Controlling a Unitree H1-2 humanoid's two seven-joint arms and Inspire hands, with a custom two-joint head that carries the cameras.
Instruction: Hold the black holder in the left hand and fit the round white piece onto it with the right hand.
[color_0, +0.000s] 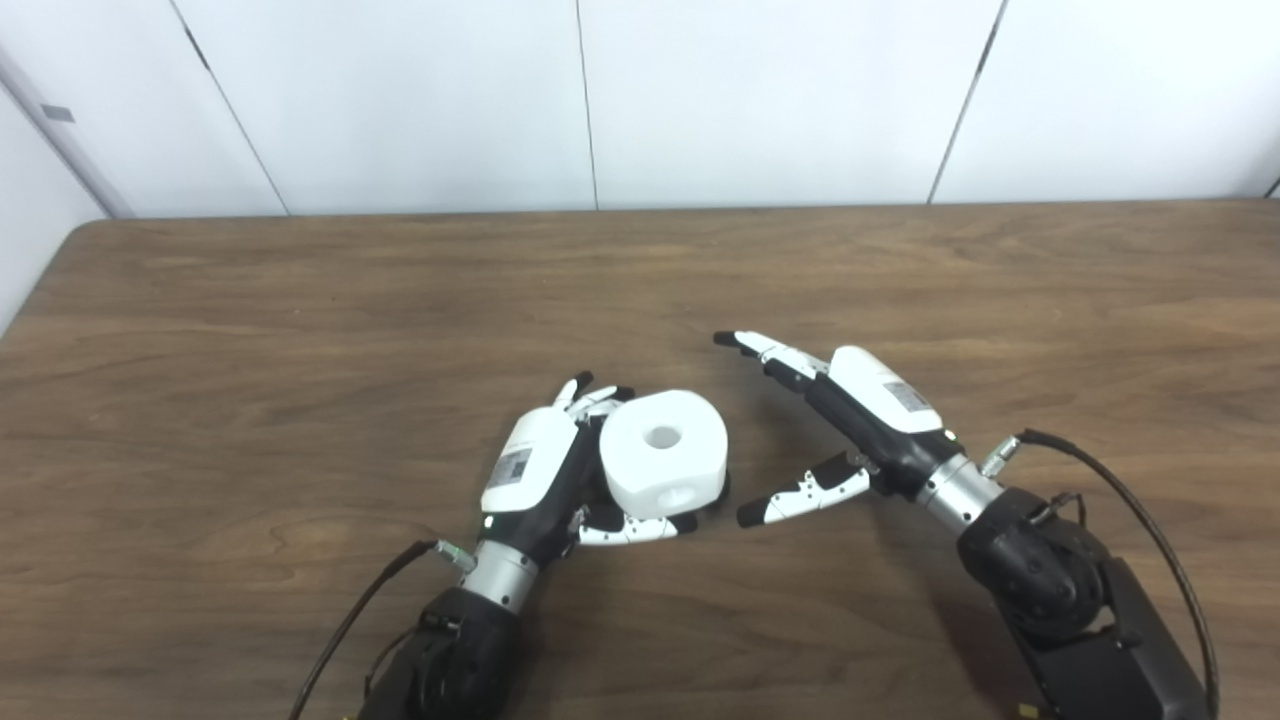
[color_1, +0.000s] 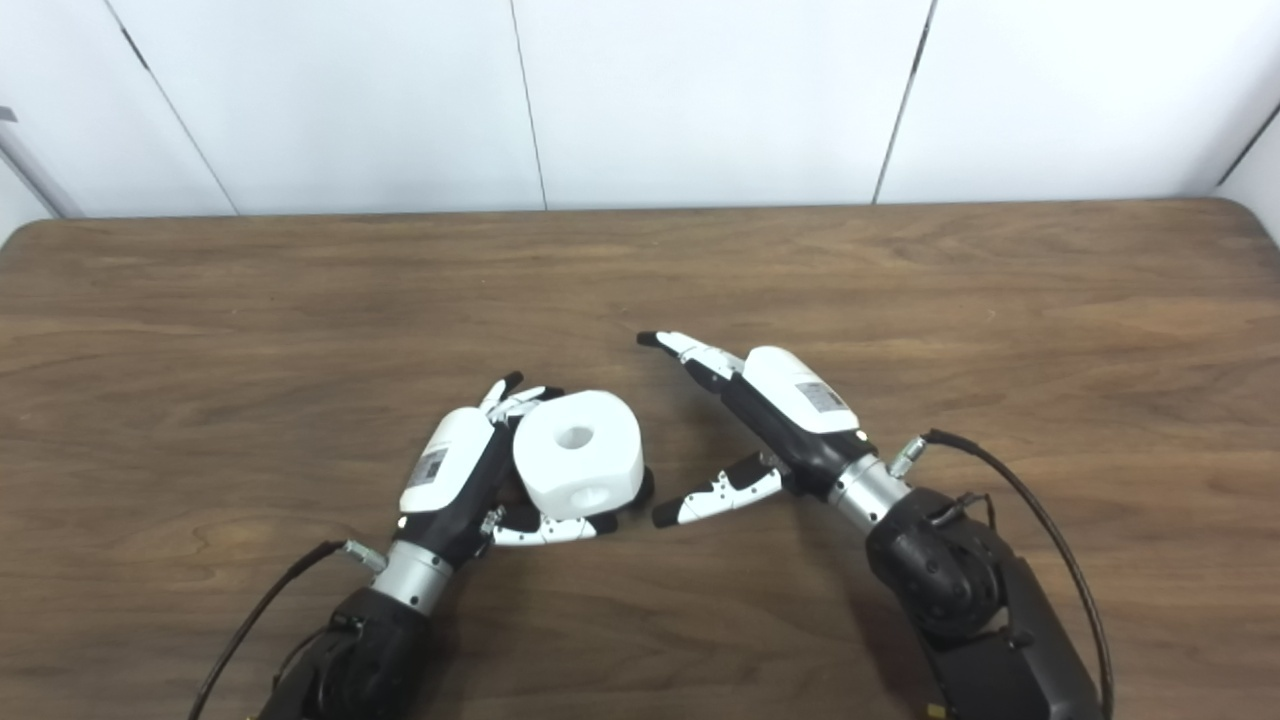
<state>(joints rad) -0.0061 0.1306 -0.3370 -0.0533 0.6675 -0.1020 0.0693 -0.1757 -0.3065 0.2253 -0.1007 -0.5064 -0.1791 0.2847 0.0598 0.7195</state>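
Note:
The round white piece (color_0: 663, 452), with a hole in its top and another in its side, sits near the table's middle in my left hand (color_0: 535, 465). Fingers curl behind it and the thumb lies along its front. The black holder (color_0: 723, 488) is almost wholly hidden under the white piece; only a dark sliver shows at its lower right edge. The left hand's fingers close around that base. My right hand (color_0: 860, 400) rests just right of the piece, open, fingers stretched out and thumb pointing toward the piece, a small gap away and holding nothing.
The brown wooden table (color_0: 300, 330) runs wide on all sides, with its far edge against white wall panels (color_0: 760, 100). A black cable (color_0: 1130, 500) loops off the right wrist, and another trails from the left forearm.

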